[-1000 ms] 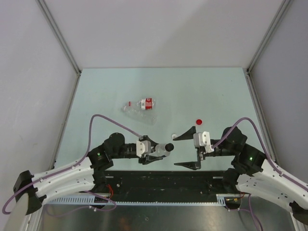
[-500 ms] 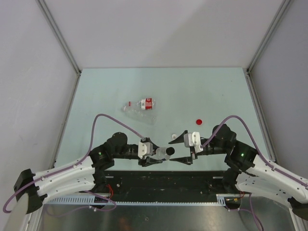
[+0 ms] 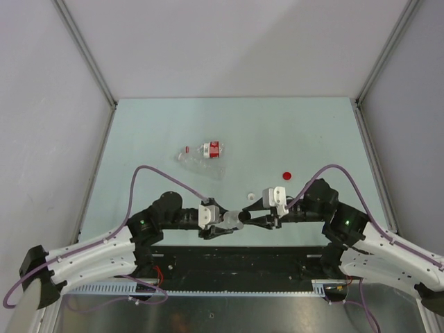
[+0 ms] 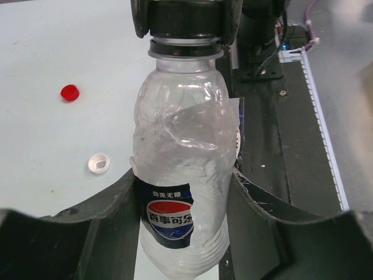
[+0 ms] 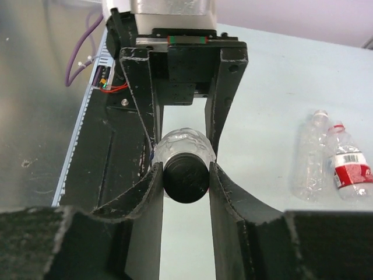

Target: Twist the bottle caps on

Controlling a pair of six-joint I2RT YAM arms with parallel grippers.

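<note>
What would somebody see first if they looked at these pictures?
Right in the middle, near the front edge of the table, the left hand holds a clear bottle while the right hand pinches its black cap. Behind them a red cap and a white cap lie loose, and two more bottles lie on their sides farther back.

Two white-shelled arms [image 3: 97, 254] with black joints, looping purple cables [image 3: 143, 167], and scuffed black jaws.
</note>
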